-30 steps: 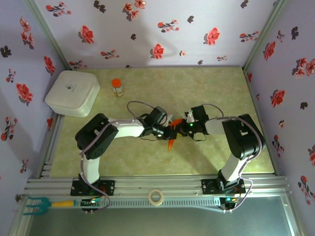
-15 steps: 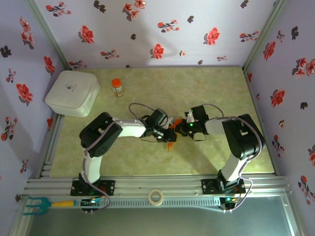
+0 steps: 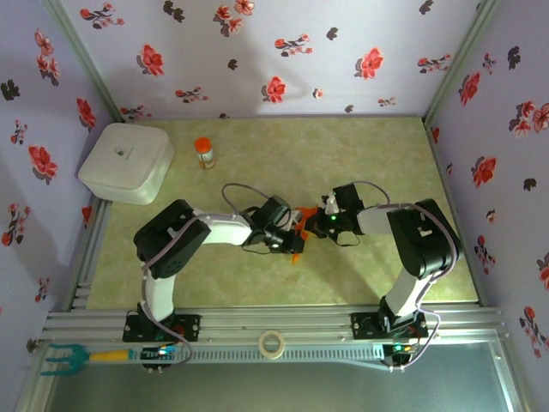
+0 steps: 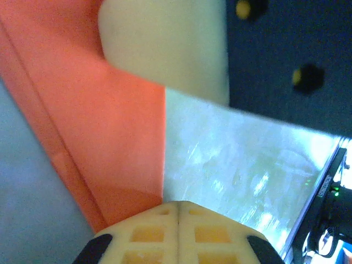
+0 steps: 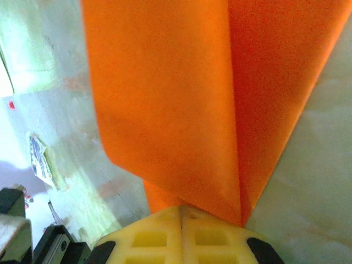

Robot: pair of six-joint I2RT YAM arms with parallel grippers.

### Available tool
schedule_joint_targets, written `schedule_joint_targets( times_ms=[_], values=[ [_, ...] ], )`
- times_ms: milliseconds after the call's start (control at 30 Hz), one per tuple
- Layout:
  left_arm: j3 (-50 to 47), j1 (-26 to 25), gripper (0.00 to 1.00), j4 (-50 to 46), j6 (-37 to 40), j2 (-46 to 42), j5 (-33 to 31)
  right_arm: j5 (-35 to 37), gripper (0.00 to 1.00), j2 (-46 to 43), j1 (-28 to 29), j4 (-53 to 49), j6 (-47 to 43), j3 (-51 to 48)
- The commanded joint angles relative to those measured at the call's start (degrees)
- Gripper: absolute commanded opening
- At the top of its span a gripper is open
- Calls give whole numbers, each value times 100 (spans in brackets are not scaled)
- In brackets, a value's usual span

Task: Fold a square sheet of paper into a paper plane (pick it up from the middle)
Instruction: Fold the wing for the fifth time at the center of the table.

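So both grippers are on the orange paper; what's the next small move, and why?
Probably press the folded orange paper flat against the table to sharpen its crease: the left gripper and right gripper are both shut and on it, and the right wrist view shows overlapping layers.

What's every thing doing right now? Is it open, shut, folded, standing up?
orange paper: folded with creases, held down by the two grippers
left gripper: shut, pressing on the paper
right gripper: shut on the paper
small bottle: standing upright, orange cap on
white box: closed, sitting in the far left corner
tape roll: lying flat on the front rail
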Motion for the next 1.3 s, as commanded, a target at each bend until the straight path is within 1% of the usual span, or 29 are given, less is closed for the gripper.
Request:
schedule_joint_targets(
  times_ms=[0,167,533,667,800,900,1000,1267],
  values=[
    [-325,-175,0,-973,266,-183,-88,693,4,180,-18,-500,-106,-64],
    [-511,-305,0,-1440,423,-461,-376,693,4,179,-11,-490,-103,-61],
    [-864,-480,0,-1617,530,-932,-515,680,4,171,-11,-495,-89,-64],
    [-1007,-466,0,-1196,422,-1480,-645,664,4,139,-9,-454,-45,-86],
    [-956,-221,0,-598,201,-1738,-697,653,4,104,8,-436,7,-87],
    [-746,56,0,-102,-7,-1524,-480,647,4,104,0,-418,40,-90],
    [-343,236,0,59,-148,-1092,-246,638,4,112,4,-419,44,-86],
    [404,367,0,139,-298,-54,-23,589,5,107,3,-374,78,-78]
  ],
)
